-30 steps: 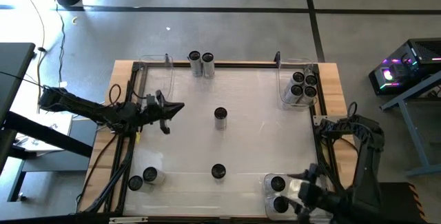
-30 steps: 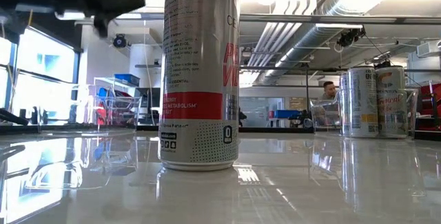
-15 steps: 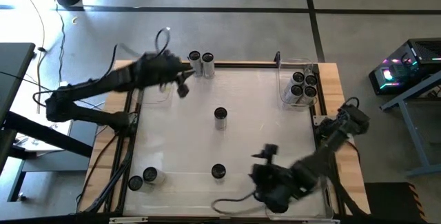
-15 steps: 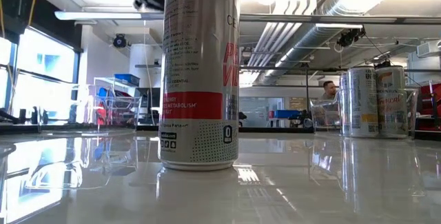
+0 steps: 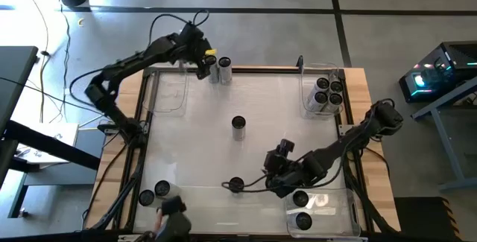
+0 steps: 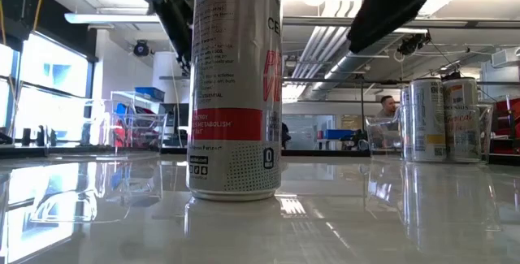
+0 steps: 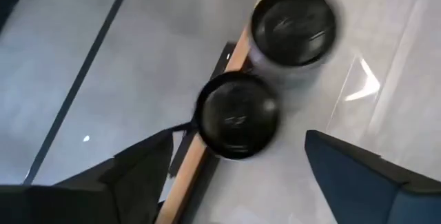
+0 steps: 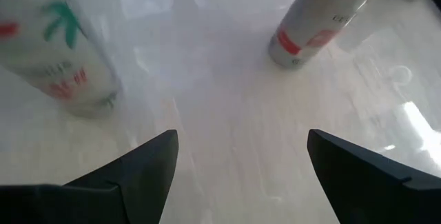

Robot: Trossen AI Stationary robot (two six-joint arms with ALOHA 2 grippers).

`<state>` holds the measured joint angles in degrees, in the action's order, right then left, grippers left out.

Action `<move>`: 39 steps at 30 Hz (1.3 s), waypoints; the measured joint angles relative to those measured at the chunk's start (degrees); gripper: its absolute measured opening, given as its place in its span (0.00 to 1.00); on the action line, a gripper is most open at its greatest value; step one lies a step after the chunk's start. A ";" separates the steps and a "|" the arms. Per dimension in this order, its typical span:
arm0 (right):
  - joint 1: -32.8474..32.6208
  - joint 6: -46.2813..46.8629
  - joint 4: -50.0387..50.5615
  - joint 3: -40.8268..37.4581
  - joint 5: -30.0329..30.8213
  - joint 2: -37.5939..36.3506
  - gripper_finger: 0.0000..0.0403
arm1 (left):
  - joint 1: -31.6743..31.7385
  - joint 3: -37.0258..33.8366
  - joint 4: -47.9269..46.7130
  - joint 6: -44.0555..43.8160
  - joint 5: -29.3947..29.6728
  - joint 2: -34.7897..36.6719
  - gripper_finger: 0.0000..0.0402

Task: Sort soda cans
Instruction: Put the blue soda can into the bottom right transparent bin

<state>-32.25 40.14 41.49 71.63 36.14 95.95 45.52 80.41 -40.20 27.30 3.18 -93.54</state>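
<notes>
A: Where is the left gripper?

B: At the far edge of the tabletop, left of centre, right beside the pair of cans standing there. In the left wrist view its two dark fingers stand wide apart with nothing between them, and the nearer can of the pair sits just ahead of the gap, touching the second can beyond it.

A: And the right gripper?

B: Low over the tabletop on the near side, right of centre, between the near centre can and the near right bin. Its fingers are spread wide too, holding nothing. Through that wrist camera one can with red and green print stands close on one side, and a can with a red band stands farther off.

A: The rest of the cans?

B: One stands alone in the middle of the tabletop. Two stand at the near left corner. The far right bin holds four cans, and the near right bin holds two.

A: Anything from table height?

B: The tall can with the red band fills the middle of the low view, upright. Cans in a clear bin show at the right, and a person sits in the room behind.
</notes>
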 joint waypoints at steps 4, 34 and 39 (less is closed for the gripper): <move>-0.30 -0.04 -3.77 -0.93 0.39 -0.17 0.79 | 1.48 0.85 -0.14 3.51 0.00 -3.64 0.87; -0.42 1.42 -6.01 -1.35 0.81 -0.06 0.79 | 1.72 0.85 4.89 5.17 -0.85 -6.75 0.87; -0.42 1.42 -6.01 -1.35 0.79 -0.06 0.79 | 1.72 0.85 7.82 7.10 -1.71 -8.16 0.87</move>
<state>-32.67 41.56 35.48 70.28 36.93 95.90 47.24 81.25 -32.38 34.40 1.47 -101.71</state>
